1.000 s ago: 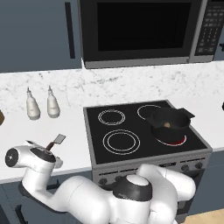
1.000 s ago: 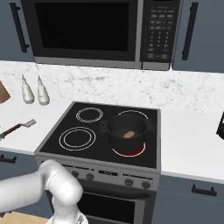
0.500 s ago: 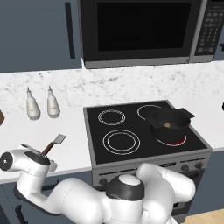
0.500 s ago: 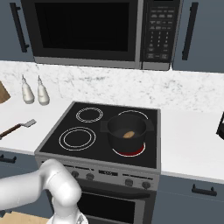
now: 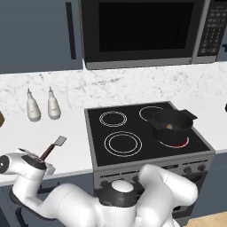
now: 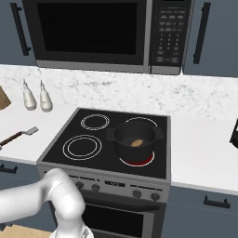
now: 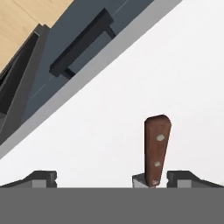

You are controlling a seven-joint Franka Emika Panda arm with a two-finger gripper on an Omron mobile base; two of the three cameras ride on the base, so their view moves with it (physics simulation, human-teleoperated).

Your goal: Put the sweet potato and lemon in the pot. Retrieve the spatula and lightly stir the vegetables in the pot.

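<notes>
The spatula (image 5: 54, 147) lies on the white counter left of the stove, grey blade pointing away from the counter's front edge; it also shows as the spatula (image 6: 19, 135). My gripper (image 7: 113, 178) is open over its handle's near end. The brown handle (image 7: 156, 148) stands between the fingertips (image 7: 183, 176), close to the right one, untouched. The dark pot (image 5: 172, 125) sits on the front right burner with the sweet potato (image 5: 169, 127) inside, seen too as the sweet potato (image 6: 136, 142) in the pot (image 6: 135, 138). The lemon is hidden from view.
Two pale bottles (image 5: 33, 106) (image 5: 53, 105) stand at the back of the counter. The burner (image 5: 181, 142) under the pot glows red. A microwave (image 5: 142, 31) hangs over the stove. The counter's front edge and a drawer handle (image 7: 83, 41) lie just beyond the spatula's handle end.
My hand has slid a little left and down along the spatula towards its handle end. The jaws stayed open, and the spatula and pot have not moved.
</notes>
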